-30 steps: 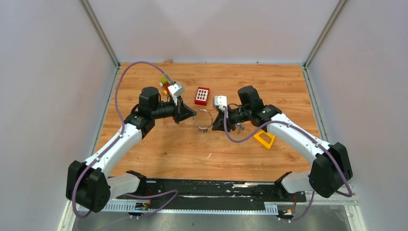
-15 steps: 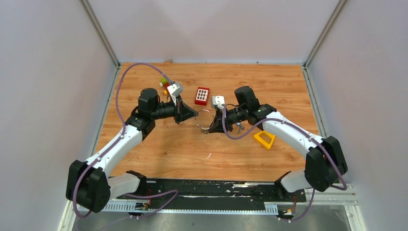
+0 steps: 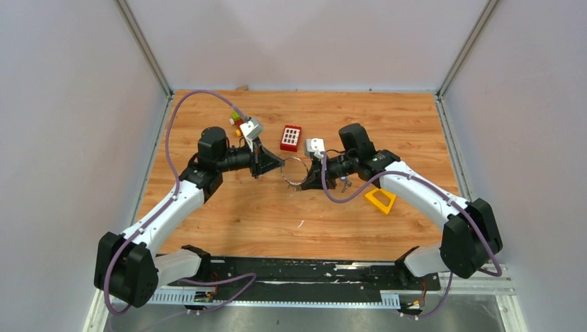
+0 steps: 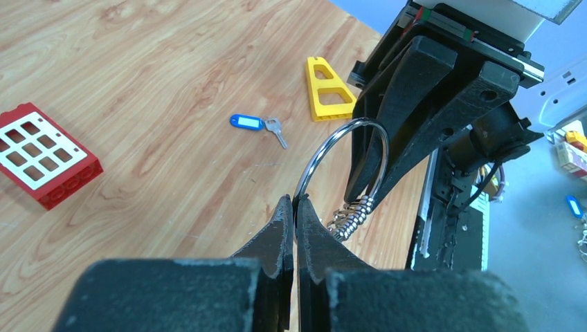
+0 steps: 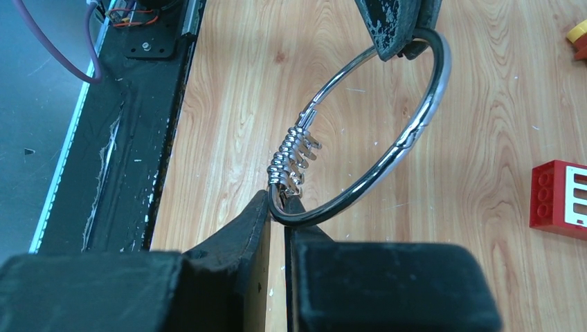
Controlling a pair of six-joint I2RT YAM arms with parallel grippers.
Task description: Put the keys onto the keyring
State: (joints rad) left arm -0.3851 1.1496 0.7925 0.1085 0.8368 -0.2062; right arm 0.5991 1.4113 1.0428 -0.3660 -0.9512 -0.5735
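The keyring (image 3: 295,160), a thin silver wire ring, is held off the table between both grippers. My left gripper (image 3: 280,164) is shut on its left edge, as the left wrist view shows (image 4: 294,200), with the ring (image 4: 325,149) rising from the tips. My right gripper (image 3: 305,181) is shut on the ring's lower part (image 5: 280,207); the ring (image 5: 426,114) arcs up to the left fingertips (image 5: 394,28). A stack of small silver loops (image 5: 291,155) hangs on the ring. A silver key with a blue tag (image 4: 249,123) lies on the table, under the right arm in the top view (image 3: 344,184).
A red brick (image 3: 291,137) lies just behind the ring. A yellow triangular block (image 3: 380,199) lies by the right forearm. Small coloured bricks (image 3: 237,121) sit behind the left wrist. Walls enclose the wooden table on three sides.
My right gripper has closed on the ring and now grips its lower part. The left gripper has kept hold of the ring and barely moved.
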